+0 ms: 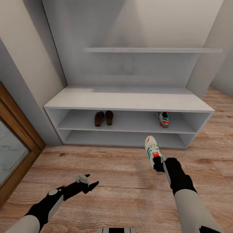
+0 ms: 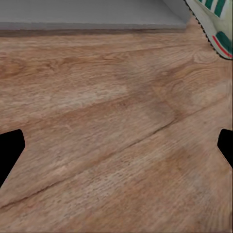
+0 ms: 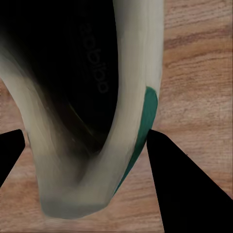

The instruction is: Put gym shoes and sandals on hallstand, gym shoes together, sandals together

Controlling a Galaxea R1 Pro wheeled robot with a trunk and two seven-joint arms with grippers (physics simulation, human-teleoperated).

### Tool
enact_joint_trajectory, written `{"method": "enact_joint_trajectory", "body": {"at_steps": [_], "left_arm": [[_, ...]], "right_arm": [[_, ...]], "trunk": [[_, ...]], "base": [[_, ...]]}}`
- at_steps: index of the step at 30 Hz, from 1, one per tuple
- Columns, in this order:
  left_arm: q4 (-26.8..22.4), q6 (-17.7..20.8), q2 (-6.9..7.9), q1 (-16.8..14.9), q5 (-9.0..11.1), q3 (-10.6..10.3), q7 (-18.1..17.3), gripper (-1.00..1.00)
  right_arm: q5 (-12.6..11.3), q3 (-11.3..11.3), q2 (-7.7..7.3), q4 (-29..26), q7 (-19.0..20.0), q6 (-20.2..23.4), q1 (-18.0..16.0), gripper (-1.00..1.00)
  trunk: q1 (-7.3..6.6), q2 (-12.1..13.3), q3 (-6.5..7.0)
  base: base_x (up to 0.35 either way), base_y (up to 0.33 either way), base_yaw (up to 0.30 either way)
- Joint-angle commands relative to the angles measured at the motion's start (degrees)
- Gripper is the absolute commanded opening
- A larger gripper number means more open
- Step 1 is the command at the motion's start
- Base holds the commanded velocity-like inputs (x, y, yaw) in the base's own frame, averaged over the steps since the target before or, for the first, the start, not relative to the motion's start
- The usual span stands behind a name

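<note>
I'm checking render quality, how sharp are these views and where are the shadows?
Head view: sharp, even light, shade under the hallstand top. Left wrist view: crisp floor grain. Right wrist view: gym shoe soft and smeared, its inside nearly black.

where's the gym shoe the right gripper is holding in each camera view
Head view: the held gym shoe hangs right of centre, in front of the hallstand, heel end in the right gripper.
Left wrist view: its toe end pokes in at the upper right corner.
Right wrist view: its heel opening sits between the fingers, seen from very close.
Shared landmark: the wood floor.
</note>
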Motion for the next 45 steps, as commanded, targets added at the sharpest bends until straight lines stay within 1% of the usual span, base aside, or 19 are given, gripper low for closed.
{"method": "enact_joint_trajectory", "body": {"at_steps": [1,2,4,7,10,14,27,36,45], "left_arm": [[-0.29,-0.08,-0.25,-0.05,0.01,-0.77,0.10,1.00],[-0.61,-0.08,-0.50,-0.05,-0.31,-1.10,0.10,1.00],[-0.52,-0.44,-0.12,-0.05,-0.95,-1.75,0.08,1.00],[0.16,-0.86,0.27,-0.05,-0.92,-1.76,0.06,1.00],[0.38,-1.01,0.40,-0.05,-1.75,-2.73,0.11,1.00],[0.46,-1.06,0.43,-0.04,-2.14,-3.67,0.13,1.00],[0.55,-1.11,0.39,-0.01,-2.36,-3.92,0.17,1.00],[0.57,-1.15,0.37,-0.02,-2.36,-4.00,0.22,1.00],[0.57,-1.16,0.37,0.01,-2.43,-4.17,0.26,1.00]], "right_arm": [[0.13,-0.17,0.07,0.27,-0.05,-0.12,-0.04,-1.00],[0.13,-0.17,0.07,0.59,-0.05,-0.45,-0.04,-1.00],[0.12,-0.14,0.10,0.47,-0.07,-1.09,0.09,-1.00],[0.11,-0.13,0.13,-0.51,-0.07,-0.10,0.25,-1.00],[0.11,-0.10,0.15,-1.38,-0.07,0.87,0.30,-1.00],[0.11,-0.05,0.18,-1.46,-0.13,2.15,0.32,-1.00],[0.05,-0.04,0.23,-1.40,-0.23,2.70,-0.48,-1.00],[0.02,-0.04,0.24,-1.62,-0.24,2.70,-3.28,-1.00],[0.06,-0.10,0.18,-1.96,-0.24,2.63,-3.45,-1.00]], "trunk": [[-0.01,-0.02,-0.05],[-0.01,-0.02,-0.05],[-0.01,-0.02,-0.05],[-0.01,-0.02,-0.05],[-0.01,-0.02,-0.05],[-0.01,-0.02,-0.05],[-0.01,-0.02,-0.05],[-0.01,-0.02,-0.05],[-0.01,-0.02,-0.05]], "base": [[0.000,0.000,0.000],[0.000,0.000,0.000],[0.000,0.000,0.000],[0.000,0.000,0.000],[0.000,0.000,0.000],[0.000,0.000,0.000],[0.000,0.000,0.000],[0.000,0.000,0.000],[0.000,0.000,0.000]]}}
